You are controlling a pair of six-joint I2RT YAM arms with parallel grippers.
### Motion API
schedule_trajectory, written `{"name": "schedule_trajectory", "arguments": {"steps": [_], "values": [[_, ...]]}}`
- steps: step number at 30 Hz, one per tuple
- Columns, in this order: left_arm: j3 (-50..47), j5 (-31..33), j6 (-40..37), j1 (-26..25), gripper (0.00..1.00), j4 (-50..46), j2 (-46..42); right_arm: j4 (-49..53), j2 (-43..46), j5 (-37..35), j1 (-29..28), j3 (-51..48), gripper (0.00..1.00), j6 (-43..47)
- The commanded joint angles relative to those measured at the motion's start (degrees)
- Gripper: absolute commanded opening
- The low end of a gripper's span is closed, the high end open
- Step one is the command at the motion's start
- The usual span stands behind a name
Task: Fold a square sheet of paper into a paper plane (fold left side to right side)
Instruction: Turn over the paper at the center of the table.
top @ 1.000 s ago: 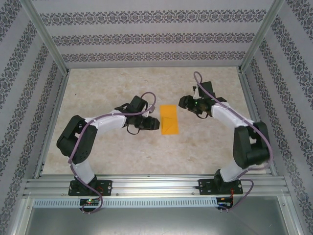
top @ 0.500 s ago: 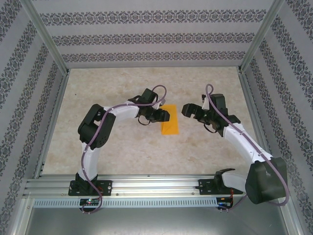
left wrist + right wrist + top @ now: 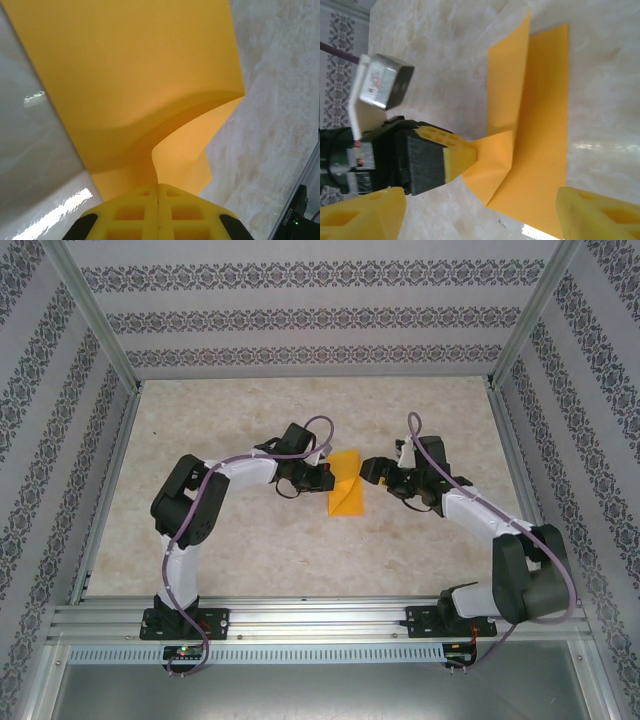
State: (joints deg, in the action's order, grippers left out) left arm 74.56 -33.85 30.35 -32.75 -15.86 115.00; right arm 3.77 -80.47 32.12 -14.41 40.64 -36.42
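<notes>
While left tool (image 3: 328,477) pinches flap, paper (image 3: 350,502) lies lengthwise near-far.

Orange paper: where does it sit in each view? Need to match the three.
Top external: paper at the centre of the table, one flap lifted.
Left wrist: paper across top and middle, pinched at the bottom.
Right wrist: paper right of centre, its left flap raised.
Shared landmark: the left pincer, shut on the raised flap.
</notes>
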Motion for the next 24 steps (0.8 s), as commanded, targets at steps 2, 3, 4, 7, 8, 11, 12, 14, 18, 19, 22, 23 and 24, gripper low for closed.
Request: {"name": "schedule_trajectory", "arguments": {"steps": [2, 3, 4, 7, 8, 11, 12, 14, 18, 19, 22, 23, 24], "values": [[-1.39, 0.53, 0.30, 0.85, 0.08, 2.67, -3.38, -6.10, -5.09, 2.95, -2.44, 1.74, 0.75, -3.18], [-1.36, 0.53, 0.26, 0.85, 0.09, 2.62, -3.37, -6.36, -5.95, 2.87, -2.92, 2.16, 0.74, -3.21], [-1.35, 0.67, 0.32, 0.85, 0.09, 2.65, -3.38, -6.57, -6.83, 2.65, -3.49, 2.60, 0.74, -3.30], [-1.35, 0.70, 0.33, 0.94, 0.10, 2.67, -3.22, -6.41, -9.54, 1.75, -4.37, 3.98, 0.73, -3.08], [-1.44, 0.71, 0.33, 0.94, 0.10, 2.66, -3.32, -6.57, -10.67, 1.68, -4.39, 4.32, 0.72, -3.28], [-1.77, 0.96, 0.30, 1.11, 0.10, 2.55, -3.44, -7.54, -13.91, 2.08, -4.39, 5.44, 0.69, -3.83], [-1.86, 1.03, 0.33, 1.20, 0.10, 2.57, -3.45, -7.86, -14.66, 2.37, -4.39, 5.79, 0.68, -3.89], [-2.05, 0.97, 0.46, 1.29, 0.10, 2.70, -3.46, -8.46, -16.52, 2.92, -4.48, 6.77, 0.64, -4.18], [-2.14, 1.19, 0.41, 1.33, 0.11, 2.68, -3.43, -9.84, -18.86, 3.68, -4.44, 8.16, 0.55, -4.40], [-2.08, 1.15, 0.41, 1.38, 0.11, 2.65, -3.37, -10.35, -19.38, 3.93, -4.39, 8.43, 0.54, -4.57], [-2.06, 1.41, 0.50, 1.52, 0.12, 2.56, -3.21, -11.29, -20.88, 4.91, -4.41, 9.16, 0.46, -5.13], [-1.99, 1.54, 0.48, 1.55, 0.12, 2.54, -3.16, -11.35, -21.19, 5.05, -4.55, 9.28, 0.43, -5.23], [-1.97, 1.72, 0.45, 1.59, 0.13, 2.37, -3.12, -11.50, -21.35, 5.14, -4.49, 9.34, 0.40, -5.29]]}}
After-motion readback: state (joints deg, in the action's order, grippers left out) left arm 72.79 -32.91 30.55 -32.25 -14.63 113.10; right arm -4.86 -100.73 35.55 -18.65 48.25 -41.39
